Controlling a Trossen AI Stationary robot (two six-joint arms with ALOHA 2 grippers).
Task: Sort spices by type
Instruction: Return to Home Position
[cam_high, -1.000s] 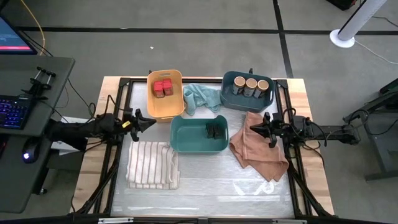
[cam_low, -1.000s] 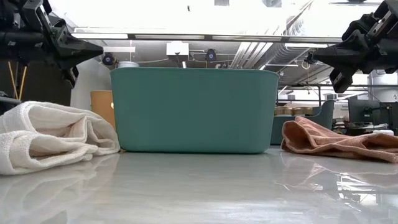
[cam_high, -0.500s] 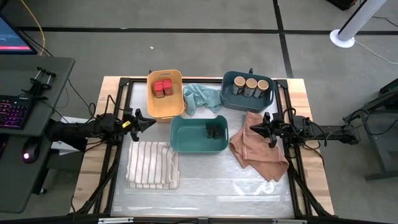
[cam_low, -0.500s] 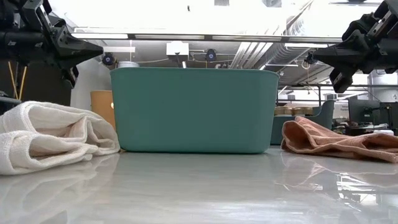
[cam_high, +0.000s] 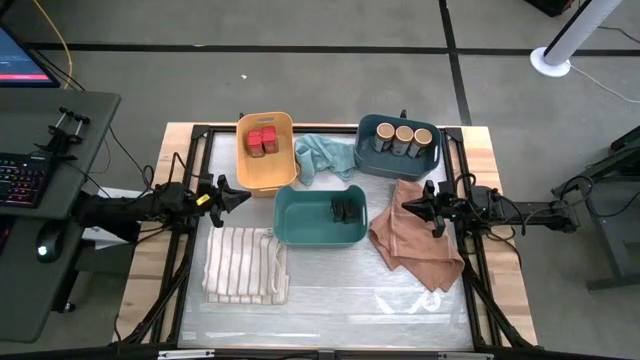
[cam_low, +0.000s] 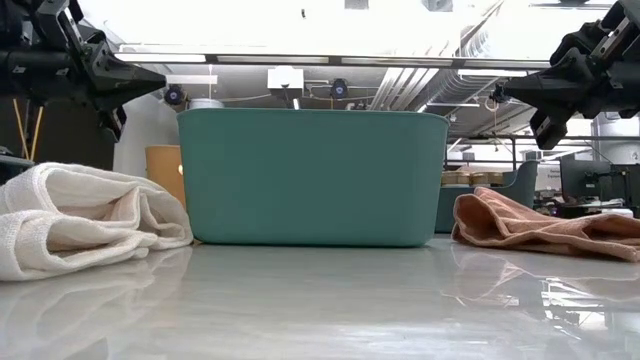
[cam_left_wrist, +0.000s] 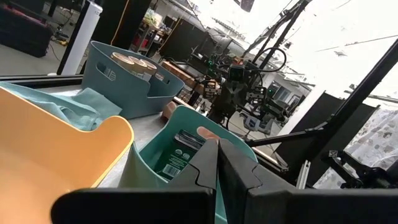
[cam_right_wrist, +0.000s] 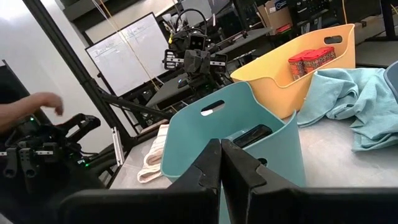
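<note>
Two red-topped square jars (cam_high: 262, 140) stand in the yellow bin (cam_high: 265, 172) at the table's far left. Three round dark jars with tan lids (cam_high: 404, 135) stand in the blue-grey bin (cam_high: 398, 163) at the far right. Flat black tins (cam_high: 347, 208) lie in the teal bin (cam_high: 310, 218) at the middle. My left gripper (cam_high: 246, 196) hovers shut just left of the teal bin, above the table. My right gripper (cam_high: 404, 209) hovers shut to that bin's right, over the tan cloth. Both point at the teal bin and touch nothing.
A striped white towel (cam_high: 245, 265) lies folded near the left front. A light teal cloth (cam_high: 322, 155) lies between the two far bins. A tan cloth (cam_high: 415, 240) lies crumpled right of the teal bin. A person's hand (cam_right_wrist: 43, 102) shows beyond the table's front side.
</note>
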